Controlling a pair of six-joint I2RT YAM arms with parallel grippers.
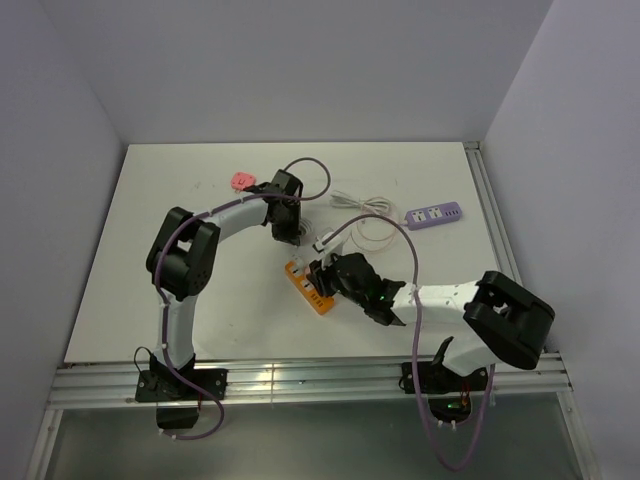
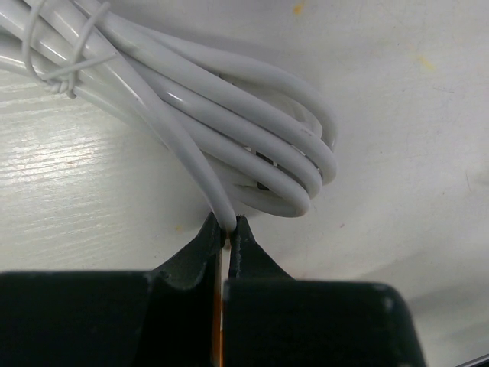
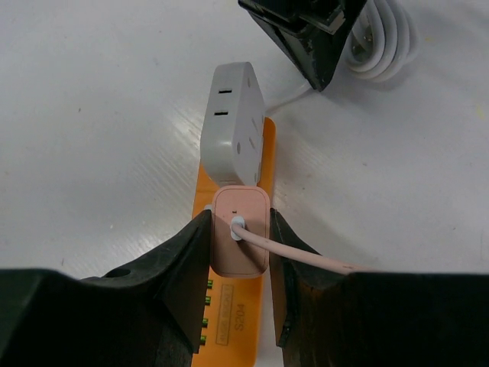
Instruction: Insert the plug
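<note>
A pink plug (image 3: pixel 239 241) with a pink cord (image 3: pixel 321 260) stands on the orange power strip (image 3: pixel 233 310), just in front of a white adapter (image 3: pixel 231 122) that also sits on the strip. My right gripper (image 3: pixel 239 220) is shut on the plug, one finger on each side. In the top view that gripper (image 1: pixel 326 272) hangs over the orange strip (image 1: pixel 308 291) at mid-table. My left gripper (image 2: pixel 227 225) is shut on a strand of the coiled white cable (image 2: pixel 252 145), just behind the strip (image 1: pixel 288 228).
A purple power strip (image 1: pixel 433 215) lies at the back right, with a thin white cord (image 1: pixel 362 203) leading to it. A small pink object (image 1: pixel 241 180) lies at the back, left of centre. The left gripper's black fingers (image 3: pixel 306 34) show beyond the white adapter.
</note>
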